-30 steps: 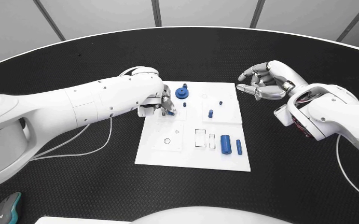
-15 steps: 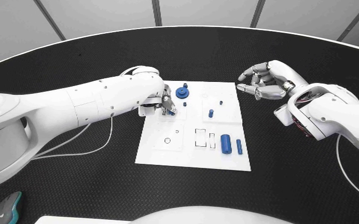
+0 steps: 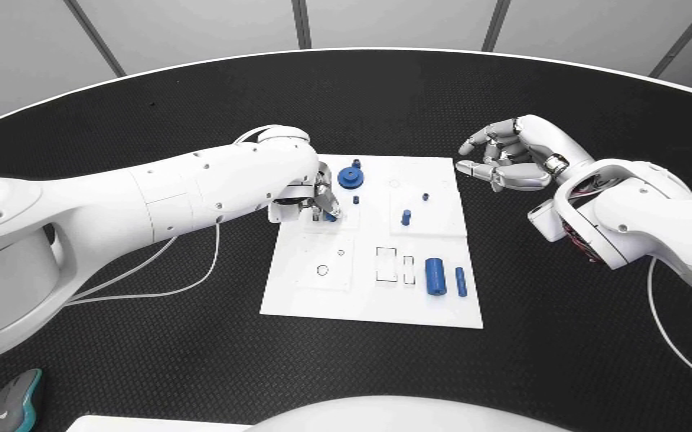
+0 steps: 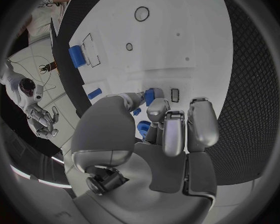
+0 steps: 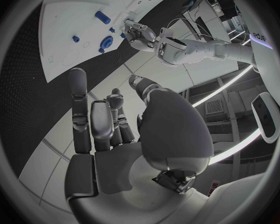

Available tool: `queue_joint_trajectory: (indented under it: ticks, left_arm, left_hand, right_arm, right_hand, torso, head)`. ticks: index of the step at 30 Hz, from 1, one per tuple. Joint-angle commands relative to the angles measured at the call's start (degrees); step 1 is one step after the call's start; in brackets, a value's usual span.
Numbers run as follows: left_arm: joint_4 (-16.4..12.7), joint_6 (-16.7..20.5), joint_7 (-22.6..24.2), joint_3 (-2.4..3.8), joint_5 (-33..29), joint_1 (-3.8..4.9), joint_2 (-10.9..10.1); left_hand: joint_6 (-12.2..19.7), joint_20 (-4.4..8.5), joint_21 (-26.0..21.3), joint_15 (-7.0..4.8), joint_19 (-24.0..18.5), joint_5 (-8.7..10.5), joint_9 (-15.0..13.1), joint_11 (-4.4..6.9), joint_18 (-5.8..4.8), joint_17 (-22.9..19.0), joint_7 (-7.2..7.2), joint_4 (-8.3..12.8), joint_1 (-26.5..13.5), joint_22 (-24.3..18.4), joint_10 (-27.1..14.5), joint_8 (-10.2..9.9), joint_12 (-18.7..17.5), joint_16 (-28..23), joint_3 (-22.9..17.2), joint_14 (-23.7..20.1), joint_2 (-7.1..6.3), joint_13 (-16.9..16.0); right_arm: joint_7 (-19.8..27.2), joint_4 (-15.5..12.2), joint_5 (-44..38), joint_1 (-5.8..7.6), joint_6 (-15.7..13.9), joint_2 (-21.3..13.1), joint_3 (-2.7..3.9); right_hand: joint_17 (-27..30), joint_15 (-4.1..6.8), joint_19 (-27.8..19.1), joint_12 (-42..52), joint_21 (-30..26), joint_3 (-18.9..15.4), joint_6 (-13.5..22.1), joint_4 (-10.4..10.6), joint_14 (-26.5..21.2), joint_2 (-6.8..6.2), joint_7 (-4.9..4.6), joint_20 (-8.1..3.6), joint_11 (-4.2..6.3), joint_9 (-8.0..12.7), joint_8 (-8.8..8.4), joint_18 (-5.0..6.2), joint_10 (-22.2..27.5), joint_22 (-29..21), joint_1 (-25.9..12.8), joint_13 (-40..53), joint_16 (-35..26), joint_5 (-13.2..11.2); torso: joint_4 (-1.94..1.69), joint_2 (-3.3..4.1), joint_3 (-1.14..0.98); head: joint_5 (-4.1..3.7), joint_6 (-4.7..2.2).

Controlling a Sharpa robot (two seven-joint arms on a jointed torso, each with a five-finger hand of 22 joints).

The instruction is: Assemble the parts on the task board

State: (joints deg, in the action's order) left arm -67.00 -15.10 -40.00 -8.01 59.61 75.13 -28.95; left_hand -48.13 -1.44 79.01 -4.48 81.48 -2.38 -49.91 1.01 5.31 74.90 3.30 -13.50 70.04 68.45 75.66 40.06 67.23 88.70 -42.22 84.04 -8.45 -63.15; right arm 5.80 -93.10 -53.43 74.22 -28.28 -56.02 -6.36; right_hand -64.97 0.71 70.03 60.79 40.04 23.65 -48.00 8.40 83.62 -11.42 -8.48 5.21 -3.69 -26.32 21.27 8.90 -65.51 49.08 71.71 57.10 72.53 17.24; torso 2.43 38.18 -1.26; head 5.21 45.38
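Hardly any change since a second ago: left hand (image 3: pixel 306 200) stays low over the task board (image 3: pixel 378 242) near its left edge, nudged slightly toward the round blue part (image 3: pixel 351 179). Left wrist view shows what the head view hides: its fingers (image 4: pixel 154 109) pinch a small blue part (image 4: pixel 154 95) above the board. Right hand (image 3: pixel 515 155) still hovers off the board's far right corner above the table (image 3: pixel 173 352), fingers curled, holding nothing. Two blue cylinders (image 3: pixel 444 278) lie at the board's near right.
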Motion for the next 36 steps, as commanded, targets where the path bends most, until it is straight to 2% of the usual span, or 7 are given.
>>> queue_joint_trajectory:
  ticks: [1,22,36]
  left_arm:
    - [-0.01,-0.10,-1.21,0.00,0.00,0.00,0.02]
    - [0.76,-1.00,-1.70,0.00,0.02,-0.01,0.34]
    - [1.04,-1.43,-1.91,-0.01,0.02,-0.02,0.46]
  left_hand:
    - [-0.12,-0.05,0.18,-0.13,0.38,-0.37,-0.04,0.19,-1.13,13.31,-0.27,5.36,0.38,-0.03,0.22,-0.13,0.31,0.19,-5.11,5.44,0.00,-0.01]
    - [-0.12,-0.06,0.22,-0.14,0.40,-0.37,-0.06,0.19,-1.15,13.32,-0.26,5.49,0.41,0.05,0.19,-0.13,0.25,0.20,-5.12,5.45,-0.06,0.08]
    - [-0.12,-0.07,0.20,-0.13,0.39,-0.37,-0.07,0.19,-1.14,13.28,-0.26,5.57,0.44,0.01,0.16,-0.14,0.21,0.18,-5.13,5.44,-0.10,0.15]
  right_arm:
    - [0.01,0.02,0.00,0.00,0.01,0.02,0.00]
    - [0.04,0.08,0.00,0.00,0.05,0.08,0.00]
    - [0.06,0.13,0.00,0.00,0.07,0.12,0.00]
  right_hand:
    - [0.00,0.16,0.44,-0.19,-0.21,0.12,0.54,0.37,0.19,-0.07,-0.01,-0.10,0.14,-0.06,0.19,0.62,0.14,-0.05,0.28,-0.05,-0.24,0.21]
    - [0.00,0.16,0.44,-0.19,-0.21,0.12,0.54,0.37,0.19,-0.07,-0.01,-0.10,0.14,-0.06,0.19,0.62,0.14,-0.05,0.28,-0.05,-0.24,0.21]
    - [0.00,0.18,0.52,-0.16,-0.42,0.13,0.60,0.43,0.21,-0.09,0.01,-0.12,0.16,-0.08,0.37,0.63,0.11,-0.17,0.39,-0.06,-0.34,0.23]
  torso:
    - [-0.04,-0.05,0.02]
    - [0.02,-0.05,0.03]
    - [-0.01,-0.08,0.04]
  head:
    - [-0.05,0.03]
    - [0.04,0.25]
    - [-0.19,0.55]
